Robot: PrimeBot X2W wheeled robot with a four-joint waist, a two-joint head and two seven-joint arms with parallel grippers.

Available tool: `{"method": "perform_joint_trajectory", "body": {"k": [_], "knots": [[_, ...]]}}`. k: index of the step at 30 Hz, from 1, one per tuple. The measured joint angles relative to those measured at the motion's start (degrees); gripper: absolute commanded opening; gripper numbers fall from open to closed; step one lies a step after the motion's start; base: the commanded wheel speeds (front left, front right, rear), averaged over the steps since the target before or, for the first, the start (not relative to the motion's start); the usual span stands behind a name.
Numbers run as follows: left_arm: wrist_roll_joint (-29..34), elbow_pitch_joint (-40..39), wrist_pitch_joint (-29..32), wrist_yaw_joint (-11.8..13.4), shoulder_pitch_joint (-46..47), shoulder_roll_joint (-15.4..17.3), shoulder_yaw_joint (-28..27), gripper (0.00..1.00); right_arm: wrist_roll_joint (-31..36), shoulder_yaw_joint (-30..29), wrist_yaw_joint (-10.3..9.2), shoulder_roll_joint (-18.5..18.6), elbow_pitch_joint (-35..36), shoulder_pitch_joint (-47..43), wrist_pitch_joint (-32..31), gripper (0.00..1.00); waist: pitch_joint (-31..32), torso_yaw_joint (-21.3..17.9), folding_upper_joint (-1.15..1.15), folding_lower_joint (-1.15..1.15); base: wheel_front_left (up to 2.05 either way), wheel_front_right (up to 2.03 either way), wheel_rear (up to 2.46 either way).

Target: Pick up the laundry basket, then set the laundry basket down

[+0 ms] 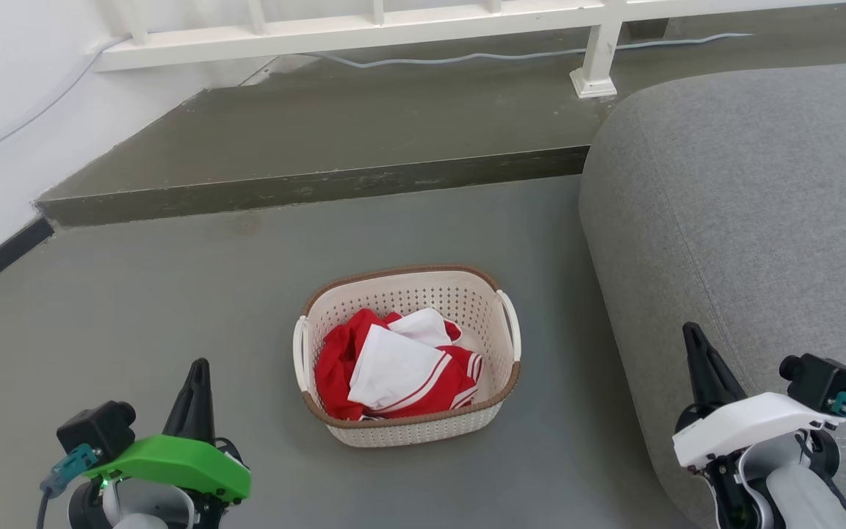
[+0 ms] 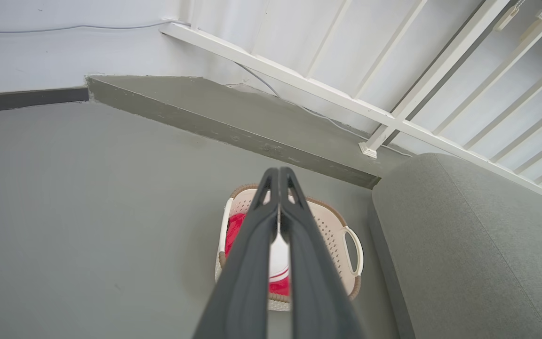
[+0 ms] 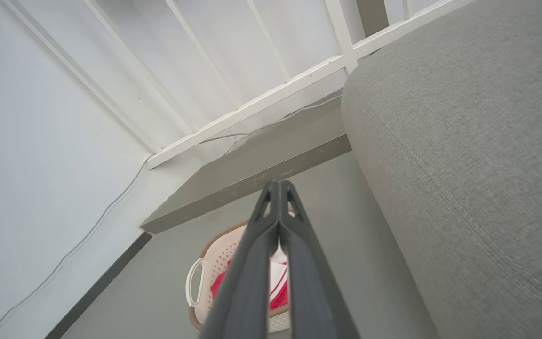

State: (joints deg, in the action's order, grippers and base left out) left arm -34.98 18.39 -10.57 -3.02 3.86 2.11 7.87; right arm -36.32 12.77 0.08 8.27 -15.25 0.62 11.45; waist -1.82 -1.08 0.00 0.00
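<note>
well, the laundry basket [image 1: 423,294] sits upright on the grey floor [image 1: 136,294], between the two arms and a little farther out. the grey sofa [image 1: 746,220] is just to its right and a raised step [image 1: 305,187] lies beyond it. red and white clothes [image 1: 393,371] are heaped inside, more toward its left and near side. the left gripper [image 1: 200,366] hangs near and to the left of the basket, well apart from it, its two fingers pressed together on nothing. the right gripper [image 1: 689,332] hangs near and to the right, in front of the sofa's flank, fingers likewise together and empty. both wrist views show each pair of fingers meeting at the tips.

this fits a basket waiting to be lifted as well as one lifted and put back down, and the pictures don't settle which. either way the risks look much the same to me. the basket seems light and the floor smooth, so a brush from a finger would likely shove it sideways or turn it. the white loop handles [image 1: 512,323] are thin. a grip on only one would tip the basket, and the off-centre clothes could spill over the near rim. the right arm has little room beside the sofa, so a wide swing there could snag the upholstery.
</note>
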Motion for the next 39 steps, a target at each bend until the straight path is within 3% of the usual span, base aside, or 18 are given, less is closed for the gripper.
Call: {"method": "perform_joint_trajectory", "body": {"k": [39], "knots": [[-23.07, -0.56, 7.51, -1.6, 0.01, -0.02, -5.52, 0.0, -23.66, -8.13, 2.81, -2.12, -0.04, 0.53, -7.12, 0.0, 0.7, 0.49, 0.0, 0.0, 0.0, 0.0, 0.0]]}}
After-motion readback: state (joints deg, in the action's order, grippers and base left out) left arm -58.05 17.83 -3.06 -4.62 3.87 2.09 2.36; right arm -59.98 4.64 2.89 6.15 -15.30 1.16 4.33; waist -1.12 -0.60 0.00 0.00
